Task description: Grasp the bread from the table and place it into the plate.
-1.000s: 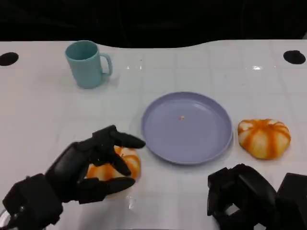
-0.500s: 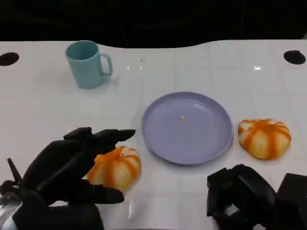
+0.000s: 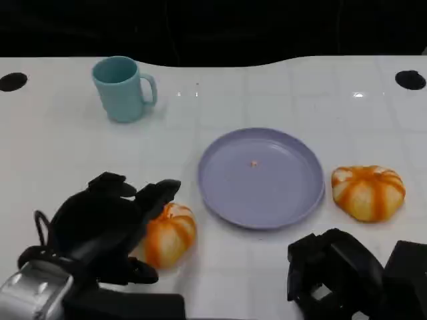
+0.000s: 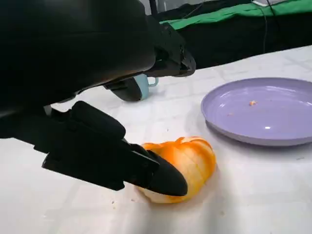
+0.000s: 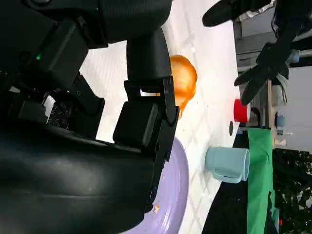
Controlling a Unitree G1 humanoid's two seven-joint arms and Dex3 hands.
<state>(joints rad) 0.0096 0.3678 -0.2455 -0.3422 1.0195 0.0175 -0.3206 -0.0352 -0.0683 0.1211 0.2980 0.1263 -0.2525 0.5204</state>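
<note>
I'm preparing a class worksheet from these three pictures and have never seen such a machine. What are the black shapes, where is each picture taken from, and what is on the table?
The black shapes are a humanoid robot's two hands. One picture looks down from its head; the other two come from cameras at each wrist. On the white table lie a purple plate with nothing but a crumb on it, a light blue mug and two orange-striped bread rolls. The left hand reaches around the near bread, not yet touching it; the bread sits on the table, not lifted. The right hand rests curled and holds nothing. The other bread lies right of the plate.
</note>
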